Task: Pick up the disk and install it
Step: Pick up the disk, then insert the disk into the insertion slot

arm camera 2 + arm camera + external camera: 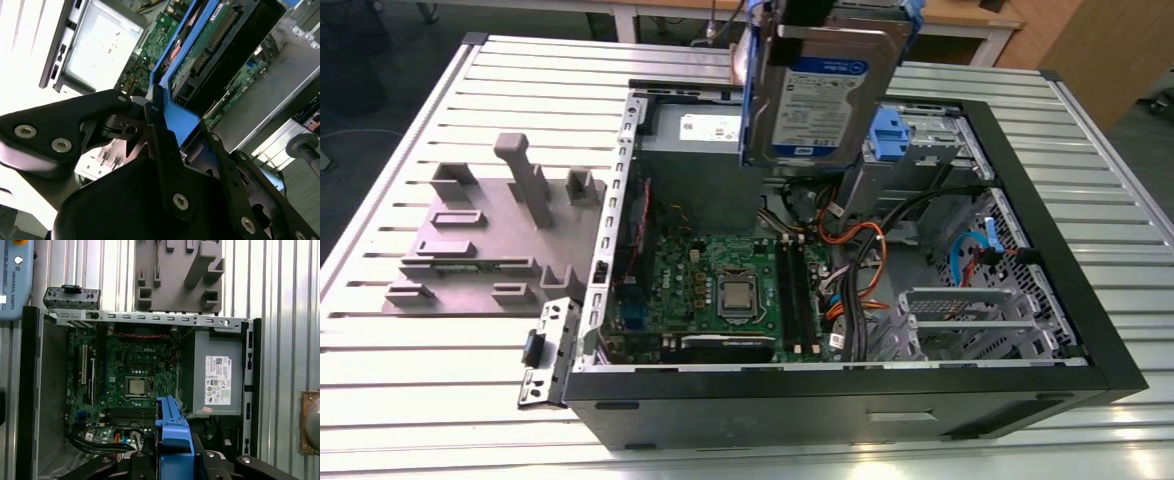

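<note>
The disk [821,95] is cut off above by the exterior view's top edge.

Silver disk [821,90], blue frame [172,432]; green motherboard [720,275]; grey power supply [200,347].

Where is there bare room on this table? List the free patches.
Bare slats of the table lie between the grey fixture and the near edge, and beside the case on the exterior view's right. Inside the case is crowded: motherboard, cables, drive cage, with the disk hanging above in the gripper.
</note>
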Robot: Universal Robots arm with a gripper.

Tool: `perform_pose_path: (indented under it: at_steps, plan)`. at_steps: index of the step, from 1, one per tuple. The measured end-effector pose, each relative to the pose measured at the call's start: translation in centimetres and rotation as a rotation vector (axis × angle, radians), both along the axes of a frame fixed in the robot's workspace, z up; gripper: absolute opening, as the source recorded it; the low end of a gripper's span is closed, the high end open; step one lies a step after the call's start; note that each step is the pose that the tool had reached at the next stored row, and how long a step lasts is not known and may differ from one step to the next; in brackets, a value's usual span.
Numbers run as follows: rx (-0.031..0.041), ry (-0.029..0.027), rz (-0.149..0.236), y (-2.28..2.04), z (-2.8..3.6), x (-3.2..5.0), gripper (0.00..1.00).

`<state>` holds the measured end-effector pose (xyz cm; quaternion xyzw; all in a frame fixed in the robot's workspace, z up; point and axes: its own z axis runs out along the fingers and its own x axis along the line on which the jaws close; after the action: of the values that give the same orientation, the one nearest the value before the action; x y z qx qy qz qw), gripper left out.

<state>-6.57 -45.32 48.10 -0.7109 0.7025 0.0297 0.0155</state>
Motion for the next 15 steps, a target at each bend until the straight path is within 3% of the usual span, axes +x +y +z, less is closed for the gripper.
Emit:
perform_pose_path:
  at_steps: [5,15]
  plan:
    - [0.0000,0.0000,0.000,-0.05,-0.12,1.26,0.37]
    - [-0.0005,0.0000,0.000,-0.20,-0.17,1.30,0.37]
